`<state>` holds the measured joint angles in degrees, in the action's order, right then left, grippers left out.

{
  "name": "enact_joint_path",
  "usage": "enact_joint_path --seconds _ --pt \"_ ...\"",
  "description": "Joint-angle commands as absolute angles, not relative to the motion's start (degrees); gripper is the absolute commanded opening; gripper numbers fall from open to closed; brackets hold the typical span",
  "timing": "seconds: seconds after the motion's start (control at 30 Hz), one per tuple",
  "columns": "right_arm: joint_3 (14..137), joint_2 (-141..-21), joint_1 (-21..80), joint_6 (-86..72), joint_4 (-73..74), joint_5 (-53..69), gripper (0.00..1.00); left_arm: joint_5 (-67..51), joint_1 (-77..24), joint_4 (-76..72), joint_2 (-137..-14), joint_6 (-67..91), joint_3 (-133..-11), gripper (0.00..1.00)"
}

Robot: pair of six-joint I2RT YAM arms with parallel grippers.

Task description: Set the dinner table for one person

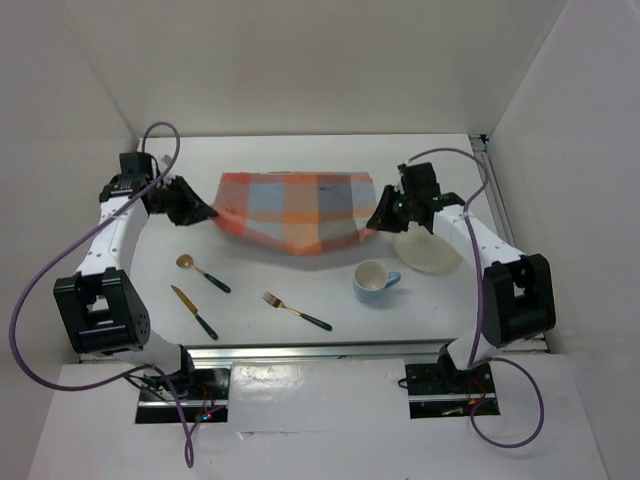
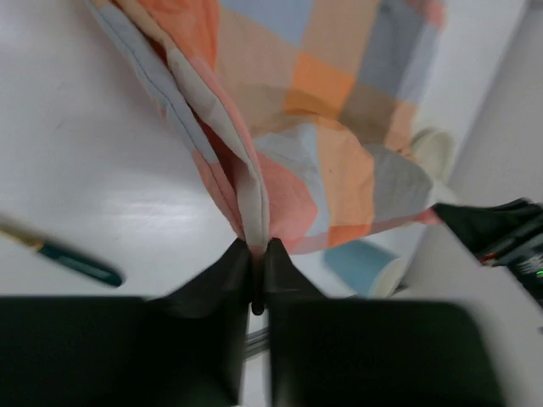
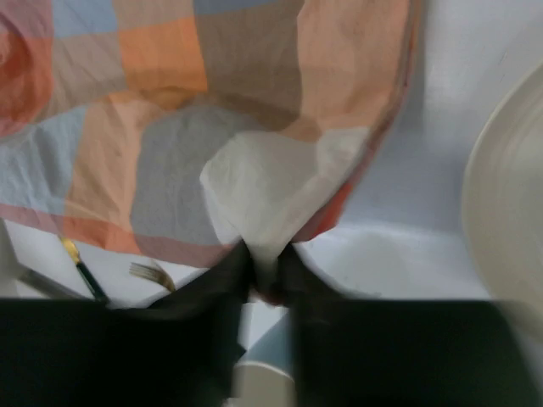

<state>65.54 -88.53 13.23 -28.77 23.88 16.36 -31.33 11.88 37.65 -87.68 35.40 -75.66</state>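
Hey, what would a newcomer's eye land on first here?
An orange-and-blue-grey checked cloth hangs stretched over the far middle of the white table, a corner pinched in the jaws of the left gripper and another in the right gripper. In front lie a dark-handled gold spoon, knife and fork, a pale blue cup and a cream plate.

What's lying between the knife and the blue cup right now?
Only the fork, lying slantwise between the knife and the blue cup; the top external view shows it.
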Motion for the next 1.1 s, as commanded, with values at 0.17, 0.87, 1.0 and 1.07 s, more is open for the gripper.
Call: enact_joint_path --seconds 0.17,0.87,1.0,1.07 --pt "64.1 -82.3 16.7 -26.5 28.2 6.9 0.95 -21.4 12.2 43.7 -85.9 30.4 -75.1 1.00" --pt "85.9 -118.5 17.6 -25.4 26.8 8.4 0.00 -9.1 1.2 38.7 -116.4 31.0 -85.9 0.00" --pt "85.9 -120.2 15.9 -25.9 27.4 6.7 0.00 -9.1 -0.8 39.4 -119.9 31.0 -87.9 0.00" --pt "85.3 -120.2 15.2 -26.5 28.4 4.6 0.00 -9.1 -1.3 40.0 -121.0 30.5 -88.9 0.00"
